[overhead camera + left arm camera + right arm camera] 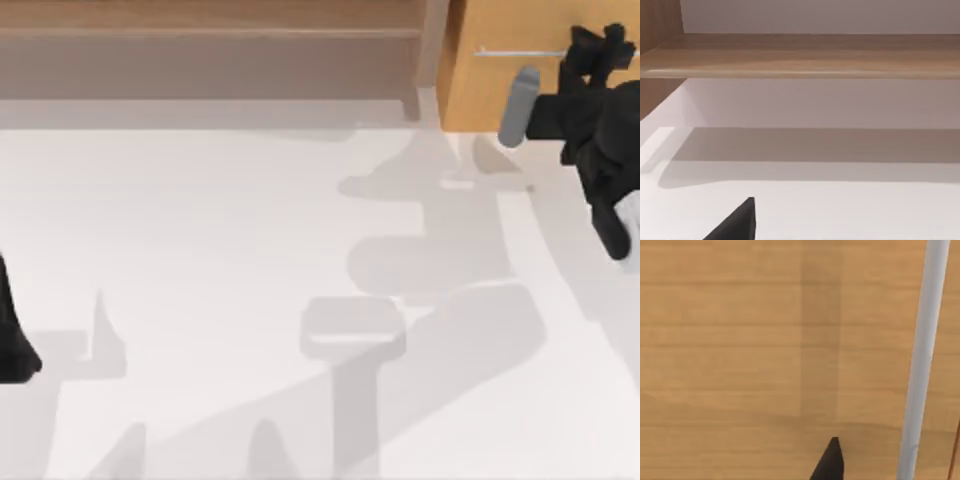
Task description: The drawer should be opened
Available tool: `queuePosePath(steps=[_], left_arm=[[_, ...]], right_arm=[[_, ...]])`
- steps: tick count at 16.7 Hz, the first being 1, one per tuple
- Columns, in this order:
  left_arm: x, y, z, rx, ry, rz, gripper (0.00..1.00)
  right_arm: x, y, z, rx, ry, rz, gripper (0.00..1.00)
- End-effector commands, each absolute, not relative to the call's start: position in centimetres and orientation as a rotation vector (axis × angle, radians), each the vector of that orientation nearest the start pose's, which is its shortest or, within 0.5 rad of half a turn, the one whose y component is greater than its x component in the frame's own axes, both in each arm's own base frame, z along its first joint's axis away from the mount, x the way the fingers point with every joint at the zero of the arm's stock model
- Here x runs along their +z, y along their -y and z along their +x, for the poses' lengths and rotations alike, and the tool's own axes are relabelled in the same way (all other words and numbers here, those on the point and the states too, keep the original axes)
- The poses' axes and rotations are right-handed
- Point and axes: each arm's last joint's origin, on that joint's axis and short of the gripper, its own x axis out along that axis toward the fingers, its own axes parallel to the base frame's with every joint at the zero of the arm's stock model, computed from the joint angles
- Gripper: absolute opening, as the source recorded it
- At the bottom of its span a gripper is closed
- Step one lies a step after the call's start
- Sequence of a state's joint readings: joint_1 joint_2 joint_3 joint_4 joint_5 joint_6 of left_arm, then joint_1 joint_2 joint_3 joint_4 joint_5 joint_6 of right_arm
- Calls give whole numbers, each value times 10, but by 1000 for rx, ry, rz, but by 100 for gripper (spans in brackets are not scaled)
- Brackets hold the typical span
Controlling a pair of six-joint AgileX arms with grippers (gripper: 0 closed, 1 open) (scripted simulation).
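The drawer point(500, 90) stands at the table's far right, its orange-tan wooden front facing the table. A thin silver bar handle point(520, 52) runs across that front. My right gripper point(600, 45) is up at the right end of the handle, close against the drawer front. In the right wrist view the wooden drawer front point(765, 340) is very near, and the handle point(922, 360) crosses it to one side. My left arm point(12, 340) is parked at the table's left edge.
A long, duller brown shelf unit point(210, 60) with a grey recess runs along the back to the left of the drawer; its wooden board point(800, 55) also appears in the left wrist view. The white tabletop point(250, 250) spreads in front, crossed by arm shadows.
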State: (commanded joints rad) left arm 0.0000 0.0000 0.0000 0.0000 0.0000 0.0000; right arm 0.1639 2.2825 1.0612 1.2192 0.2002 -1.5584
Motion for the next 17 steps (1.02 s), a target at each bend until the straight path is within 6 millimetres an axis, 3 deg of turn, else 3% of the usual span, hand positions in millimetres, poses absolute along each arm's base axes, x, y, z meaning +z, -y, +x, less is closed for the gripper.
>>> queuePosePath(steps=[4, 5, 14, 17], left_arm=[[160, 1, 106, 0, 0, 0, 100], [160, 1, 106, 0, 0, 0, 100], [160, 1, 106, 0, 0, 0, 100], [160, 1, 106, 0, 0, 0, 100]], right_arm=[[89, -69, 431, -8, -8, -1571, 2], [89, -69, 431, -8, -8, -1571, 0], [88, -70, 430, -2, -11, -1569, 0], [85, -69, 414, -1, -24, -1572, 0]])
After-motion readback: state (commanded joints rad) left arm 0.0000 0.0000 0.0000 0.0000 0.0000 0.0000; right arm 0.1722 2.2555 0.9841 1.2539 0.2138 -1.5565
